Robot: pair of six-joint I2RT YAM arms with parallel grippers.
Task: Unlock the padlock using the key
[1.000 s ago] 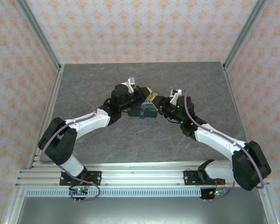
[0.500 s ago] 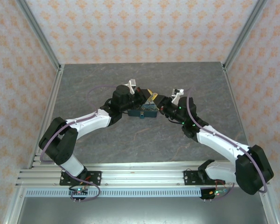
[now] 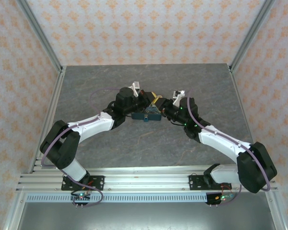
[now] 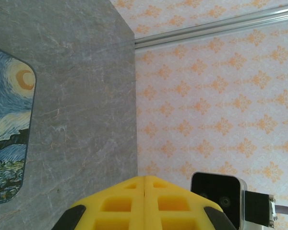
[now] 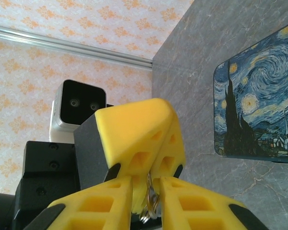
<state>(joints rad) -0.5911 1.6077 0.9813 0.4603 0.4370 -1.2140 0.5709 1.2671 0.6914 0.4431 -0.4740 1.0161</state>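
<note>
Key [image 5: 150, 203], seemingly the metal sliver at six o'clock, hangs between the fingers of right gripper [image 5: 146, 186], grip unclear; left gripper [image 4: 144, 184] is clenched. Best pinch its head squarely, leaving the blade free.

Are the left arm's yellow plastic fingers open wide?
No, the left gripper's yellow plastic fingers press flat together with no gap.

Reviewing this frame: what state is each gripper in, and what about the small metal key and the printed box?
left gripper: fingers shut together, nothing seen between them.
right gripper: fingers nearly together with a narrow gap; grip unclear.
key: hangs in that gap.
Starry Night box: lying flat, printed face up.
</note>
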